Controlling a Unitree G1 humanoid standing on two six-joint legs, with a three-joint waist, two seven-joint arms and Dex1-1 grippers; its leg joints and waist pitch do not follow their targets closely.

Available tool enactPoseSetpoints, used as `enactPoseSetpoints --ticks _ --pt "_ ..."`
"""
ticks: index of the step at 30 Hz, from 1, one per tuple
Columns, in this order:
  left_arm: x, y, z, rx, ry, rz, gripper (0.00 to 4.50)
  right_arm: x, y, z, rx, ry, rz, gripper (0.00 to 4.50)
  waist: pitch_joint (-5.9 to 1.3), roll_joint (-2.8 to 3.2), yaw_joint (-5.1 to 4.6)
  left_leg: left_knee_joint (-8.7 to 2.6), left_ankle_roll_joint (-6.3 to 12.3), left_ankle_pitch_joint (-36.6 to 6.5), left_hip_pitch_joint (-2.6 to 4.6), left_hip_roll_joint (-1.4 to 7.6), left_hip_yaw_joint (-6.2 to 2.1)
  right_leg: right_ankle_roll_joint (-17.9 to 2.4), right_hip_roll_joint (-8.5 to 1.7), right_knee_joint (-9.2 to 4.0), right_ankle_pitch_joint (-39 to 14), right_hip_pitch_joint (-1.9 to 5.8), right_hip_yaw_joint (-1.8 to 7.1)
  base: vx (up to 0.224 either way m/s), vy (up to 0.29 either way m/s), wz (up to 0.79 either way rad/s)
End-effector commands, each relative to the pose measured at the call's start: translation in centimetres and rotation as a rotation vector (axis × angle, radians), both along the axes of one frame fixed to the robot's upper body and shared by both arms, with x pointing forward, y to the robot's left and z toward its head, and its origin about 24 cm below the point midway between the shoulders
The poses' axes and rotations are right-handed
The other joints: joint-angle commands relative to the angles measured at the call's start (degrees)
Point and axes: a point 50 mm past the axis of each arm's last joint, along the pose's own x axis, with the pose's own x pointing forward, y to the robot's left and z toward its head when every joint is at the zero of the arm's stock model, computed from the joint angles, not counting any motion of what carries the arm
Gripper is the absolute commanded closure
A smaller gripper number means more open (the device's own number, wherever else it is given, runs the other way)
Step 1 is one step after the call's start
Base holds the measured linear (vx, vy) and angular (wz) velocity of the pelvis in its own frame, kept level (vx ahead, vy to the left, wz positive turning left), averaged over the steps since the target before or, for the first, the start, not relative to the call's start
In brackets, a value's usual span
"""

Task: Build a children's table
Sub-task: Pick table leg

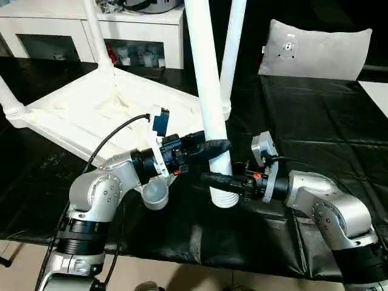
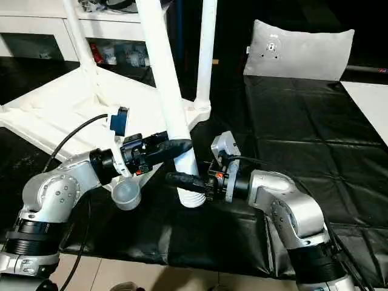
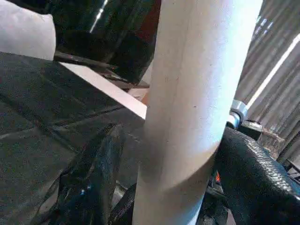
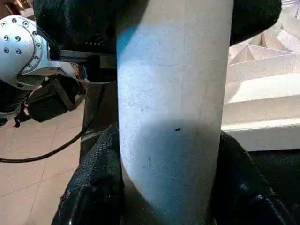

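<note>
Claws grip loose leg [image 1: 209, 91]: left claw [image 1: 213, 147] clamped above right claw [image 1: 213, 179]; stiff, light, slippery plastic, best held low.

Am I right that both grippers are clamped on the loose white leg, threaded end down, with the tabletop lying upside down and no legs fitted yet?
Not quite: the left eye view shows legs already fitted in the upturned tabletop. Otherwise correct: the left gripper and right gripper clamp the loose leg.

no readable text, labels or numbers, cabinet items perhaps too small
</note>
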Motion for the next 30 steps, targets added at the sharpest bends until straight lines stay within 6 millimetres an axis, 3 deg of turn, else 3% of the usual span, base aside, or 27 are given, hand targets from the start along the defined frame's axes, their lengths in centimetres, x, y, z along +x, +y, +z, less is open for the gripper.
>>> enactPoseSetpoints --ticks 1,9,14,20,30 --pt "0.1 0.1 -0.3 0.038 -0.017 0.007 1.57 -0.1 0.1 0.5 0.007 -0.034 0.022 2.59 -3.99 -0.85 -0.01 -3.98 1.67 -9.0 -0.01 0.94 0.53 -7.3 -3.29 -4.91 -21.6 3.31 1.89 0.0 0.0 0.0" --pt "0.6 0.5 -0.5 0.119 -0.141 0.061 1.57 0.0 0.0 0.2 -0.013 -0.039 0.02 2.59 -4.06 -0.91 -0.05 -4.06 1.46 -9.1 0.03 1.06 0.48 -6.3 -3.39 -4.98 -22.4 3.31 1.98 0.0 0.0 0.0" --pt "0.3 1.0 -1.2 0.267 -0.252 0.037 1.57 -0.1 0.0 0.0 -0.027 -0.038 0.021 2.59 -4.05 -0.81 -0.09 -4.19 1.45 -9.3 0.02 1.11 0.4 -6.3 -3.4 -4.94 -21.8 3.28 2.0 0.0 0.0 0.0" --pt "0.4 1.1 -1.4 0.3 -0.278 0.035 1.57 0.0 0.0 -0.2 -0.042 -0.041 0.024 2.59 -4.07 -0.79 -0.11 -4.1 1.12 -9.2 0.07 1.13 0.52 -7.7 -3.46 -4.63 -20.0 3.33 2.06 0.0 0.0 0.0" --pt "-0.5 0.8 -2.4 0.284 -0.264 -0.028 1.57 0.0 -0.2 -0.5 -0.051 -0.046 0.022 2.59 -4.06 -0.83 -0.13 -4.1 1.36 -9.4 0.09 1.2 0.55 -8.0 -3.5 -4.63 -20.2 3.22 2.11 0.0 0.0 0.0"
